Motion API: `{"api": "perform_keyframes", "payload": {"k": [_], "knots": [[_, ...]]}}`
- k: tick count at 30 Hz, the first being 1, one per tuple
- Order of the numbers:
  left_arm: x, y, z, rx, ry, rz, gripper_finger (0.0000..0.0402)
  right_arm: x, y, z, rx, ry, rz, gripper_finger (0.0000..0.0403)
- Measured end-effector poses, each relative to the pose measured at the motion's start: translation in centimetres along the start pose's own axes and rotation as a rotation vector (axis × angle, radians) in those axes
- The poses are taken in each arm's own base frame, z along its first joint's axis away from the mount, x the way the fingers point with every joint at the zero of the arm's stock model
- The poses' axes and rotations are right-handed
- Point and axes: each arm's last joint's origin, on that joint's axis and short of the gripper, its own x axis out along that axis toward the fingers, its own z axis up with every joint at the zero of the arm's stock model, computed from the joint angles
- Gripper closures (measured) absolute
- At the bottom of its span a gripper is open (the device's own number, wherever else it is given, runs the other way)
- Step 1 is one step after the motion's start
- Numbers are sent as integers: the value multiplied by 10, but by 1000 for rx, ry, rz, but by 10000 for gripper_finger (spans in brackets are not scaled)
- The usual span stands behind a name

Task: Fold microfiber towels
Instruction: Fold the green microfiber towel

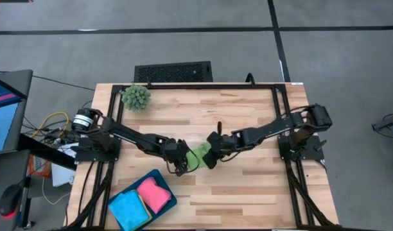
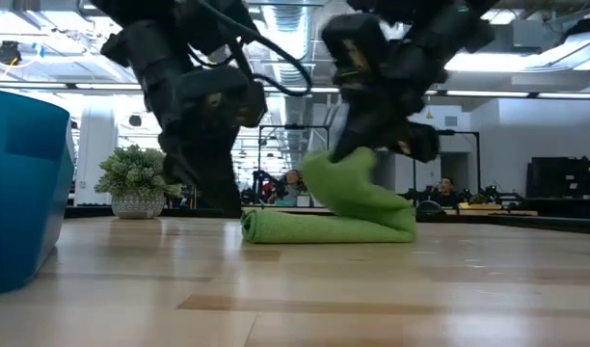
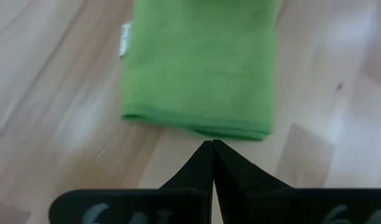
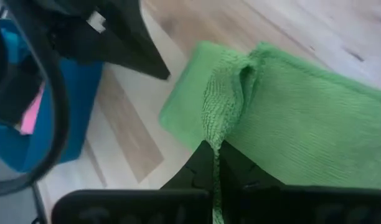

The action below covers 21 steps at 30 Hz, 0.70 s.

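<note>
Inspected at mid-bench (image 1: 248, 186). Green towel (image 1: 198, 157) found lying near the centre, between the two arms, already doubled into a flat band with a rolled fold along one side. One edge raised off the lower layers, as seen in the low view, and pinched in the right end effector (image 4: 214, 163), whose fingers are nearly closed with a thin bunch of green cloth between them. Left end effector (image 3: 212, 149) noted just beside the towel's near hem, fingers fully together, gripping nothing, tip low over the wood.

Pink towel (image 1: 153, 194) and bright blue towel (image 1: 130, 208) recorded folded inside the teal tray (image 1: 171, 198) at the front left corner of the bench. Yellow towel seen only as an edge between them. Spiky green plant (image 1: 136, 97) standing at the back left, well apart from the work.

Step in hand, by judgement: second fold of the green towel, lifted edge due to be carried across the lower layers. Next move judged to call for drawing that edge over toward the opposite hem, laying it square, and releasing only once flat. Closed left fingers well placed to press the base layer and stop it dragging. Risk noted: thin pinch may slip, or whole cloth may slide on the smooth wood.
</note>
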Motion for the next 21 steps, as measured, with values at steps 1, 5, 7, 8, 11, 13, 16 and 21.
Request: {"api": "perform_keyframes", "payload": {"k": [1,5,7,8,11,13,16,21], "knots": [[1,1,-1,-3,1,2,401,4,3,2,-1,-3,6,379],[9,-1,-2,-7,-1,-16,401,15,7,3,-4,25,-2,376],[14,-3,0,-7,-20,-46,401,22,10,5,0,21,8,376],[14,-3,-1,-9,-12,-44,401,20,6,1,-3,53,-29,375],[13,-4,0,-11,-30,-48,401,24,16,9,-6,18,16,374],[13,-5,1,-12,-40,-48,401,22,18,9,-12,21,15,374],[13,-6,3,-16,-61,-64,401,22,22,11,-24,-3,43,374],[12,-8,3,-15,-75,-67,401,22,23,13,-26,-15,57,366]]}}
